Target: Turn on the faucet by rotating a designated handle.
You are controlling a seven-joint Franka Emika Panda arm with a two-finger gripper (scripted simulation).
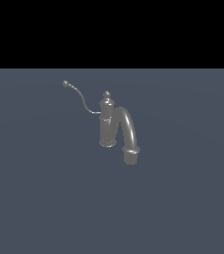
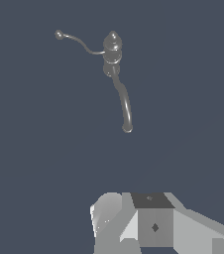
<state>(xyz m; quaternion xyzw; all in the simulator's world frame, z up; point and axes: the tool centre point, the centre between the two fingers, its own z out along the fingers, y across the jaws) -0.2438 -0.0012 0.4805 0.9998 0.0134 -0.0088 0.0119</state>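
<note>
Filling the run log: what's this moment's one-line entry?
gripper: clear of faucet | handle: untouched | jaws: unclear

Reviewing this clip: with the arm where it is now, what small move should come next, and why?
Probably an approach toward the handle, aiming near its ball tip. The gripper shows only at the wrist view's edge, well clear of the faucet, and the exterior view shows no arm near it, so nothing is touched yet.

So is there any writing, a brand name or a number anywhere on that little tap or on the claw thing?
None to read in either view.
The faucet, its thin handle and its spout are plain grey metal, unmarked.
The claw's body shows only a small dark diamond mark, not a letter or number.
</note>
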